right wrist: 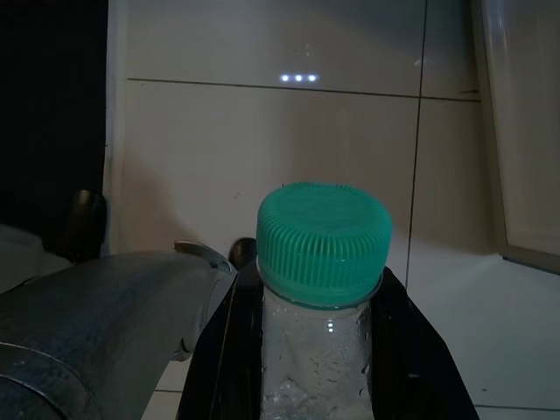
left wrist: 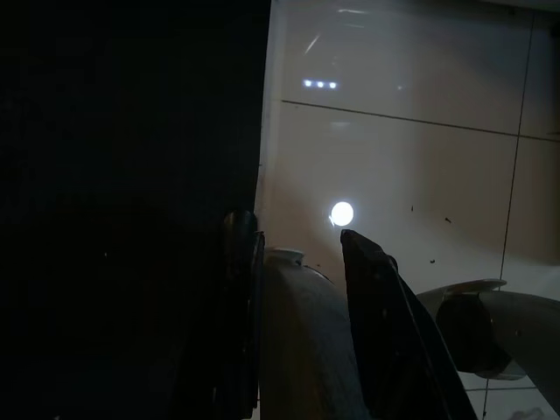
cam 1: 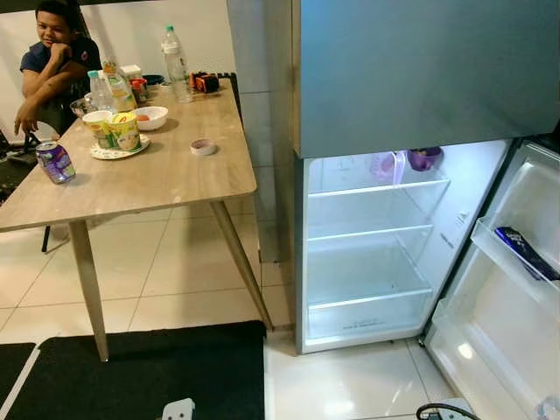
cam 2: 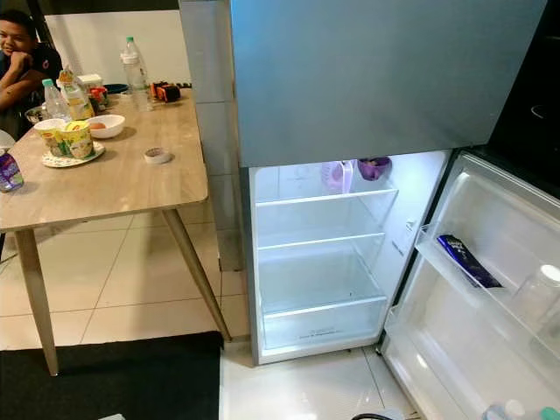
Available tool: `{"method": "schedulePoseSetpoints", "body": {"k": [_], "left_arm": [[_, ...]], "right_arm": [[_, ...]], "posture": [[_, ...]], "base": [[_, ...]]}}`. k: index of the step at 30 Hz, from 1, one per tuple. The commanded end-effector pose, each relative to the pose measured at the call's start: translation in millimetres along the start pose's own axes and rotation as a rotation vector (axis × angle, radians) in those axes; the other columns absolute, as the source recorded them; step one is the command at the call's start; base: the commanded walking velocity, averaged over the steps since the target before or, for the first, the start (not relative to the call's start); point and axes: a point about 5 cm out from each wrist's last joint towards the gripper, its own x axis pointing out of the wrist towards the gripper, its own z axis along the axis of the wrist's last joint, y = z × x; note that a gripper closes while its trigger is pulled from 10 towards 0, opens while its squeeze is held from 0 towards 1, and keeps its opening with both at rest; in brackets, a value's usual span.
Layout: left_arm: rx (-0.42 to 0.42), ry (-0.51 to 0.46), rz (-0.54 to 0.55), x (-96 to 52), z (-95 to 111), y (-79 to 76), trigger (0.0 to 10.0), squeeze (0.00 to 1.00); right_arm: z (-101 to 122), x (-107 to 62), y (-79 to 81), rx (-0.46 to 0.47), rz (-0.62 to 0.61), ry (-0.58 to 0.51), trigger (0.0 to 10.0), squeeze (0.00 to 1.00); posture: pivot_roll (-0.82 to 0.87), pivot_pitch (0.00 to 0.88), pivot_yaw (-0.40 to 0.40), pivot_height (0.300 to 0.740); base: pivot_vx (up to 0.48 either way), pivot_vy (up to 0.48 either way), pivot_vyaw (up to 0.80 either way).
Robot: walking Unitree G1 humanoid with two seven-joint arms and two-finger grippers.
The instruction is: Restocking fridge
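A clear water bottle with a green cap (right wrist: 324,234) stands between the black fingers of my right gripper (right wrist: 313,293), which is shut on its neck and hangs low over the pale floor tiles. The fridge (cam 1: 367,254) stands before me with its lower door (cam 2: 490,297) swung open to the right. Its lit shelves (cam 2: 319,249) are bare except for two purple containers (cam 2: 354,171) on the top shelf. My left gripper (left wrist: 297,234) hangs open beside the black mat, holding nothing.
A dark blue packet (cam 2: 466,261) and a clear container (cam 2: 538,297) sit on the door shelves. To the left is a wooden table (cam 1: 166,171) with bottles, bowls and cups, and a person (cam 1: 52,61) seated behind it. A black mat (cam 1: 149,372) covers the floor below.
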Motion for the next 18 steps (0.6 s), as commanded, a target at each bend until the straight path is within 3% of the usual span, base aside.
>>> {"method": "schedulePoseSetpoints", "body": {"k": [1, 18], "left_arm": [[-0.003, 0.012, -0.008, 0.3, -2.8, -2.1, 10.0, 0.00], [-0.018, 0.014, 0.003, -0.7, -3.6, 0.6, 10.0, 0.00]], "right_arm": [[-2.0, -0.3, 1.5, -0.007, 0.003, 0.002, 10.0, 0.00], [-1.2, 0.0, 1.7, -0.001, 0.000, 0.000, 10.0, 0.00]], "posture": [[-0.09, 0.000, 0.001, 0.734], [-0.09, 0.000, 0.003, 0.734]], "base": [[0.000, 0.000, 0.00], [0.000, 0.000, 0.00]]}}
